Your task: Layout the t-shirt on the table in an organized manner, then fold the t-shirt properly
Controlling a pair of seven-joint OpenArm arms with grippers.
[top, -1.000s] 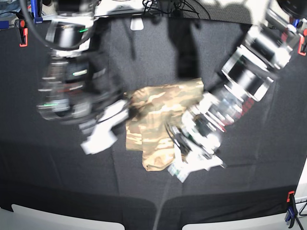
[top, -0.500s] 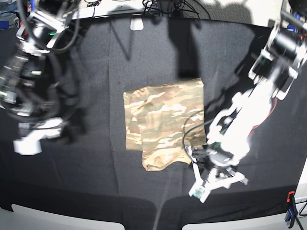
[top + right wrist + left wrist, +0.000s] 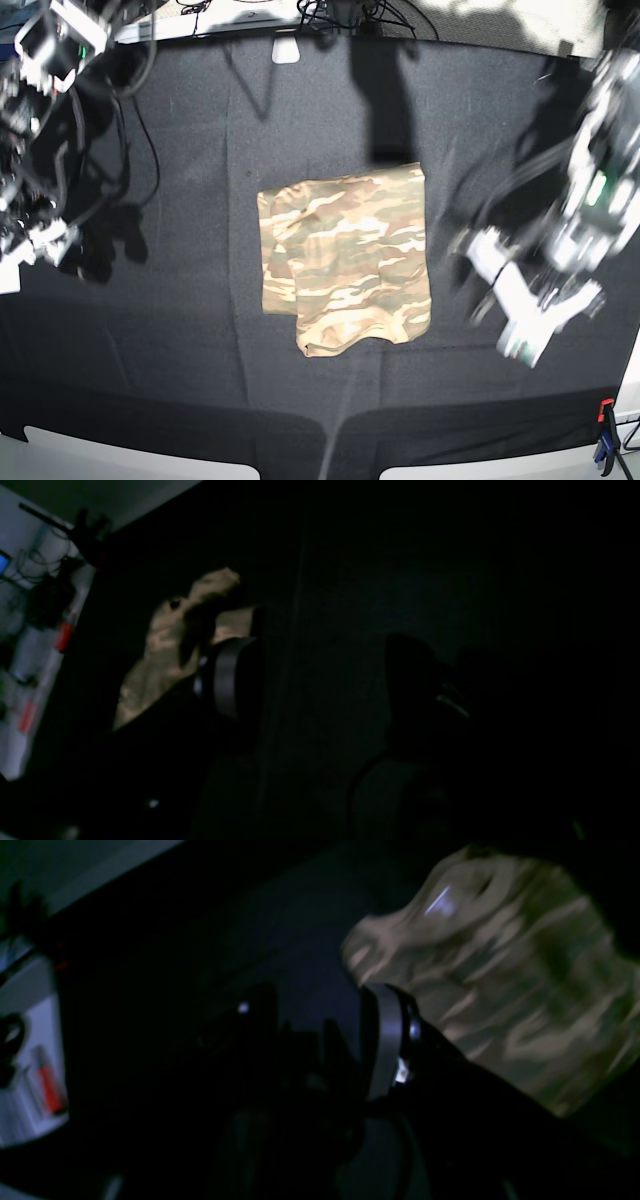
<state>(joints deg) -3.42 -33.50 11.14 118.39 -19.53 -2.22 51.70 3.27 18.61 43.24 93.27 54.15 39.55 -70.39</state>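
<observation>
Lying folded in a compact block at the middle of the surface [image 3: 180,140], the t-shirt [image 3: 345,265] looks soft, light and limp — best pinched at a corner or hem. Left tool [image 3: 535,320] and right tool [image 3: 30,245] stand clear; both are partly open.

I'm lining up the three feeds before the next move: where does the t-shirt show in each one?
Base: the t-shirt lies folded at the centre of the table, clear of both arms.
Left wrist: upper right, blurred, beyond the dark gripper.
Right wrist: left of centre, dim, partly hidden by the gripper.
Shared landmark: the table's black cloth around it.
</observation>
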